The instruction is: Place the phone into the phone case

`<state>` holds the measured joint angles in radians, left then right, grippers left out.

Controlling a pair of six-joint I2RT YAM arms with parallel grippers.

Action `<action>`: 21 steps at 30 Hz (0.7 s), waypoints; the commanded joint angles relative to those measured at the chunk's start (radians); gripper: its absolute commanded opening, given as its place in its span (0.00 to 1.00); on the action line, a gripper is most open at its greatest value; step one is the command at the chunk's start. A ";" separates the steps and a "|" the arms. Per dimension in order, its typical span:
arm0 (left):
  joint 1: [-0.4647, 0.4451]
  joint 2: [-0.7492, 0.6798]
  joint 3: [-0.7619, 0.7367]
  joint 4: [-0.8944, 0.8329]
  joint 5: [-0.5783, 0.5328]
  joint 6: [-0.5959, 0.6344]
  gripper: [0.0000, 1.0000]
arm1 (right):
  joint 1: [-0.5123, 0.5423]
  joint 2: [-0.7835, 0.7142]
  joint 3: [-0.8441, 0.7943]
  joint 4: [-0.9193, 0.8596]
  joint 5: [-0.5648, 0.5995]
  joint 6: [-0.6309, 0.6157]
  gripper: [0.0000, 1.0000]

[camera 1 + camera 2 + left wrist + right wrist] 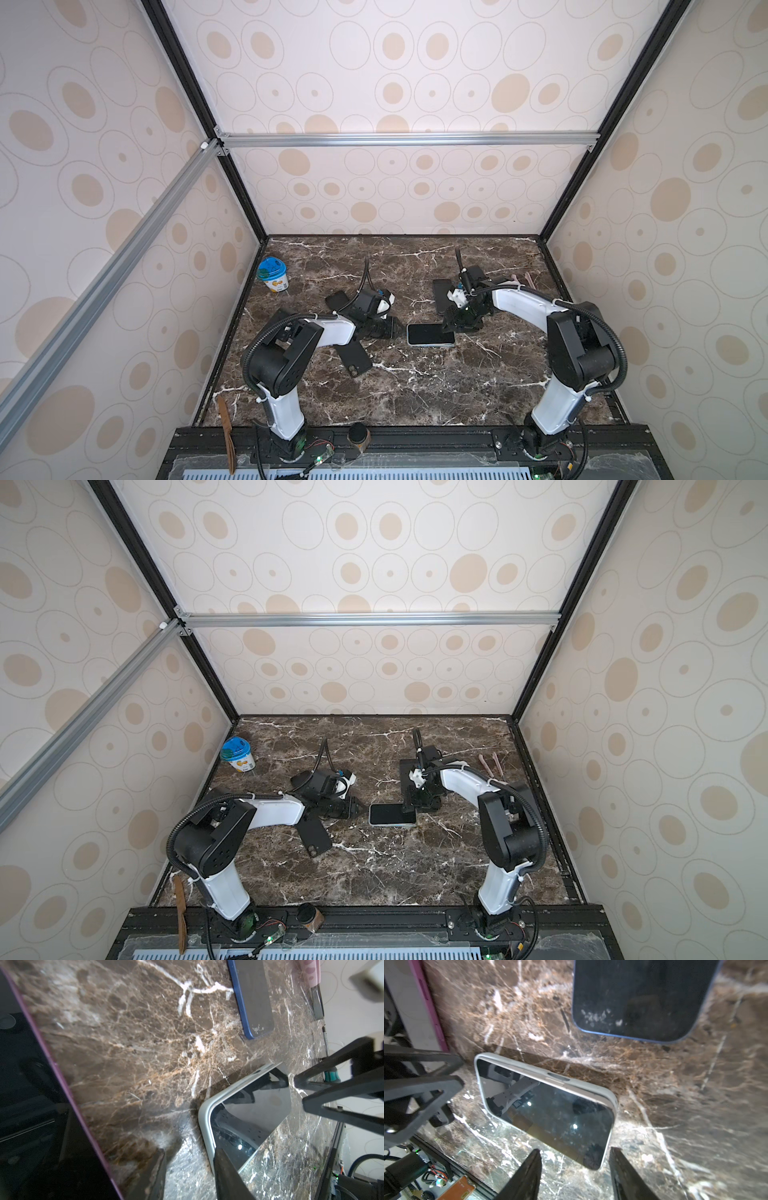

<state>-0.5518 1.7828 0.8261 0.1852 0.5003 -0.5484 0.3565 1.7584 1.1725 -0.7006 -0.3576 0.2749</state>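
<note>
**Item:** phone [430, 334], screen up inside the white phone case [529, 1071], flat on the marble table [415, 395], mid-table.
**Fingers:** my left gripper [191, 1153] and right gripper [575, 1150] have jaws parted and hold nothing, one at each end.
**Hazard:** a finger catching the rim while lifting away may peel a corner loose. I cannot confirm the corners are seated.

Both top views are softly and evenly lit: bright on the patterned walls [415, 83], dimmer on the dark marble table [415, 395], where the arms [519, 307] throw only faint shadows. The black frame posts [189, 83] splay toward the upper corners (wide-angle stretch). In the wrist views the phone [550, 1113] screen mirrors two small bright spots, a dark shadow runs along the white case [581, 1087], and the purple-edged phone [31, 1084] nearest the lens is soft.
</note>
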 commanded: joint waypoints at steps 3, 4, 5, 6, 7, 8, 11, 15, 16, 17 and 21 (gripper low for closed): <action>-0.005 -0.033 -0.001 -0.049 0.020 0.016 0.42 | 0.007 -0.053 0.042 -0.093 0.102 -0.004 0.54; -0.006 -0.033 0.003 -0.054 0.023 0.016 0.42 | 0.007 -0.054 0.043 -0.102 0.124 -0.006 0.52; -0.008 -0.033 0.007 -0.061 0.022 0.016 0.42 | 0.007 -0.054 0.041 -0.108 0.135 -0.009 0.50; -0.012 -0.033 0.013 -0.069 0.020 0.017 0.42 | 0.007 -0.053 0.038 -0.109 0.143 -0.011 0.48; -0.016 -0.031 0.019 -0.078 0.018 0.019 0.42 | 0.007 -0.051 0.033 -0.109 0.145 -0.013 0.45; -0.020 -0.031 0.026 -0.085 0.017 0.019 0.42 | 0.007 -0.048 0.028 -0.106 0.142 -0.013 0.43; -0.035 -0.028 0.044 -0.103 0.006 0.013 0.42 | 0.007 -0.039 0.002 -0.088 0.125 -0.011 0.37; -0.057 -0.032 0.048 -0.112 -0.025 -0.025 0.39 | 0.007 -0.028 -0.037 -0.054 0.110 -0.002 0.33; -0.061 -0.032 0.045 -0.105 -0.053 -0.033 0.39 | 0.008 -0.023 -0.046 -0.042 0.101 0.003 0.32; -0.064 -0.033 0.042 -0.099 -0.058 -0.041 0.39 | 0.007 -0.019 -0.055 -0.032 0.093 0.007 0.32; -0.085 -0.024 0.042 -0.083 -0.065 -0.063 0.39 | 0.008 -0.003 -0.084 0.004 0.065 0.019 0.27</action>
<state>-0.6189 1.7706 0.8440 0.1173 0.4629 -0.5865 0.3592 1.7378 1.1088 -0.7162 -0.2680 0.2829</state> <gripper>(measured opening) 0.390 0.280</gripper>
